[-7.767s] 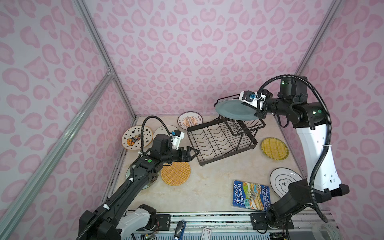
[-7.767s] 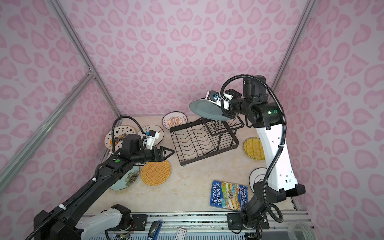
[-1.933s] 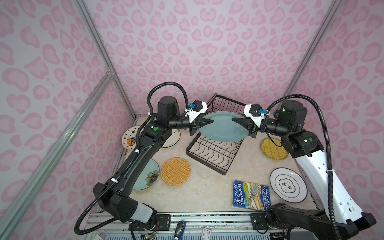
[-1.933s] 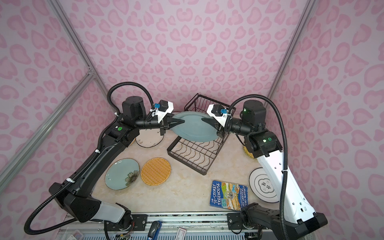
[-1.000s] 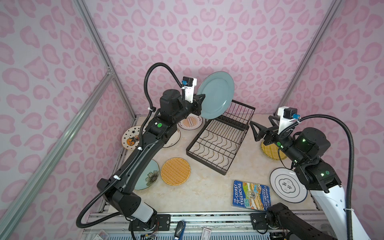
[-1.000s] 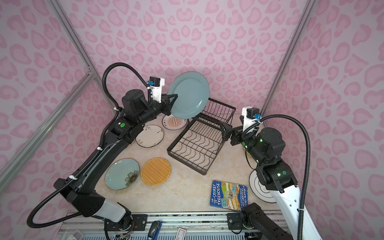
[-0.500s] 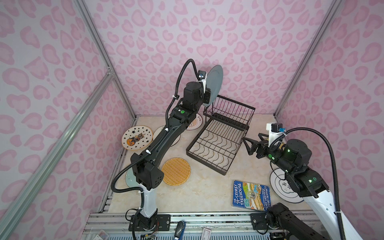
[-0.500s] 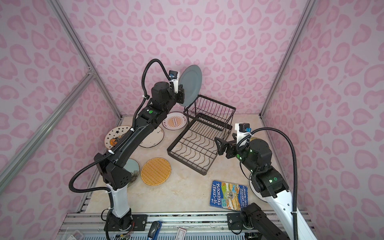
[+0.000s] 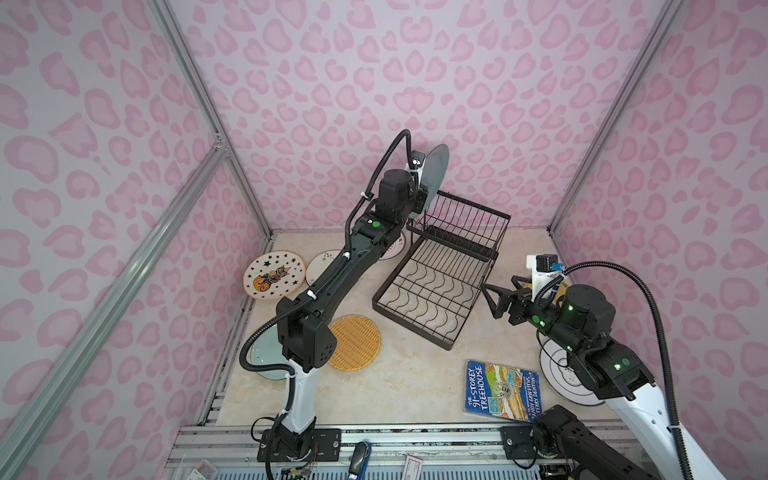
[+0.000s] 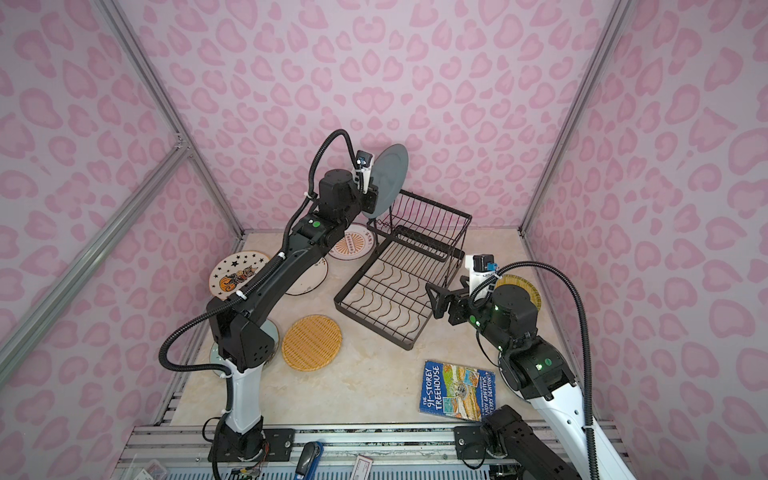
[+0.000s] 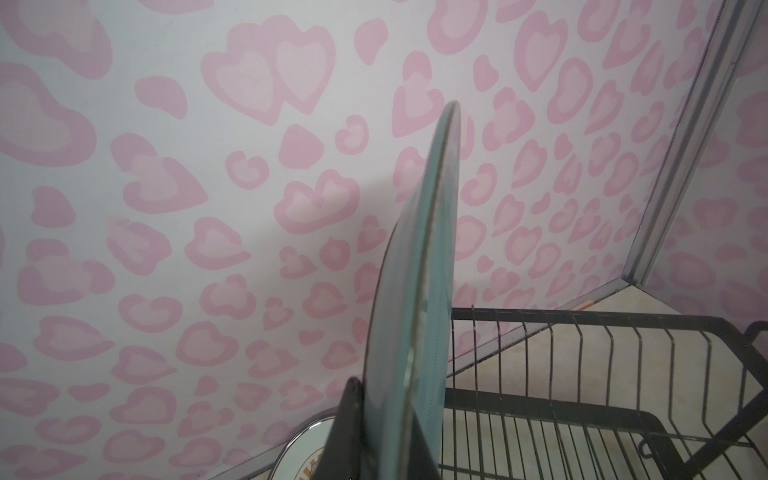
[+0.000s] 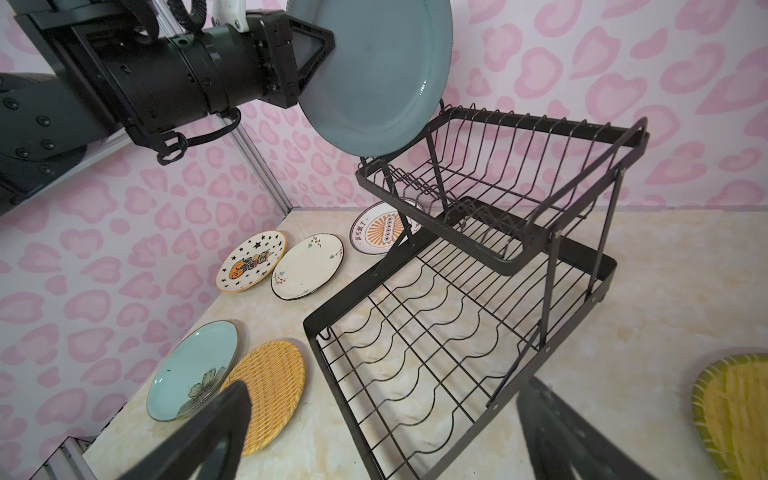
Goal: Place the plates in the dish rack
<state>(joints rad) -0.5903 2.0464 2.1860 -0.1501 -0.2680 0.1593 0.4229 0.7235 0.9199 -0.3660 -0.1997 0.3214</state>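
Note:
My left gripper is shut on the rim of the teal-grey plate. It holds the plate upright on edge, just above the left end of the raised basket of the black wire dish rack. Nothing sits in the rack. My right gripper stands open and empty beside the right edge of the rack's lower tray. The star plate, sprig plate, sunburst plate, orange woven plate and pale green floral plate lie flat left of the rack.
A yellow woven plate and a white ring plate lie on the right, partly under my right arm. A blue paperback book lies near the front edge. Pink patterned walls close in the back and both sides.
My left arm has taken the teal-grey plate over from my right gripper, turning it edge-on over the raised basket. My right gripper has pulled back and lower, now open.

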